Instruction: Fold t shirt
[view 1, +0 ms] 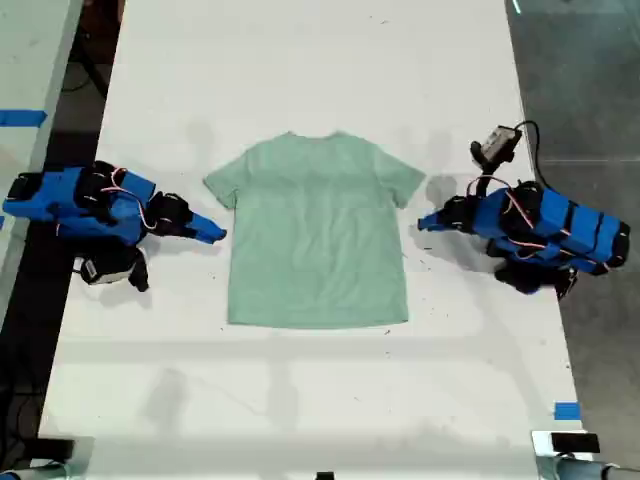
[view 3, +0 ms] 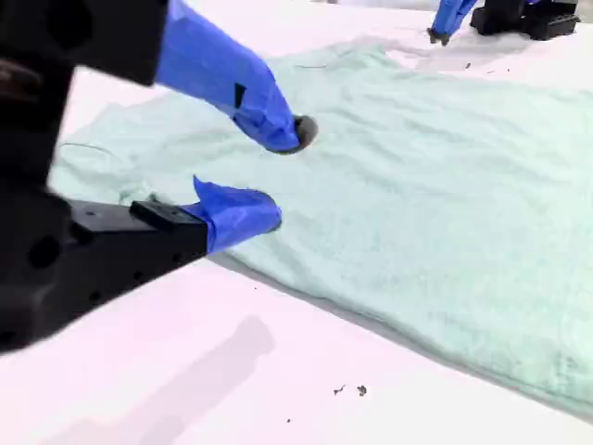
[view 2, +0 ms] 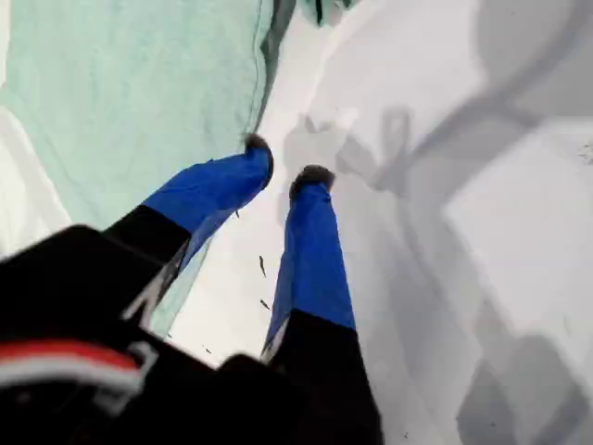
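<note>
The t shirt [view 1: 316, 230] lies flat and unfolded mid-bench [view 1: 300, 400], collar toward the exterior view's top. Our first claw [view 2: 283, 162] sits slightly parted just beside one side edge. Our second claw [view 3: 283, 171] gapes empty at the opposite sleeve.

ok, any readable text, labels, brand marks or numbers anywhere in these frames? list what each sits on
None legible in any view.
Plain pale mint-green cloth t-shirt: no print.
Blue plastic robot arms, my first gripper and my second gripper: no readable markings.
White table, blue tape patch: blank.
</note>
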You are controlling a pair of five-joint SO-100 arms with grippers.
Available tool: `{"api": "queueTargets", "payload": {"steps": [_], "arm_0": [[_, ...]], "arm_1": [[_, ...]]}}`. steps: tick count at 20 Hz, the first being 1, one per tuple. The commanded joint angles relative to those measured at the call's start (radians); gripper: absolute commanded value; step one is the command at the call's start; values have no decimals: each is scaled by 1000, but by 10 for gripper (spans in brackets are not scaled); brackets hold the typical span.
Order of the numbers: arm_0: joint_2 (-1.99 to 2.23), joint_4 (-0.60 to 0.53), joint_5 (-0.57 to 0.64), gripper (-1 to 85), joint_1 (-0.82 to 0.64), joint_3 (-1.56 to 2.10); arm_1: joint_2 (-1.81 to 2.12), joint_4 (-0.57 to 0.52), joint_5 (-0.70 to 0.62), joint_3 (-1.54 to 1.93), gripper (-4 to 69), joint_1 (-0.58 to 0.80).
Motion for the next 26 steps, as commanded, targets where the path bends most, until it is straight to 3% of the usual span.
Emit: {"api": "queueTargets", "payload": {"steps": [1, 4, 10, 16, 19, 24, 26], "arm_0": [[9, 3, -15, 101, 11, 14], [9, 3, -15, 101, 11, 14], [9, 3, -15, 101, 11, 14], [9, 3, -15, 101, 11, 14], [9, 3, -15, 101, 11, 14], [9, 3, -15, 101, 11, 14], [9, 3, -15, 101, 11, 14]], "arm_1": [[14, 2, 15, 44, 72, 3], [14, -5, -64, -43, 29, 14], [-565, 107, -276, -699, 172, 295], [-1163, 64, -425, -1077, 237, 469], [-1330, -58, -468, -1094, 224, 551], [-1595, -284, -453, -1017, 189, 546], [-1647, -479, -448, -879, 177, 531]]}}
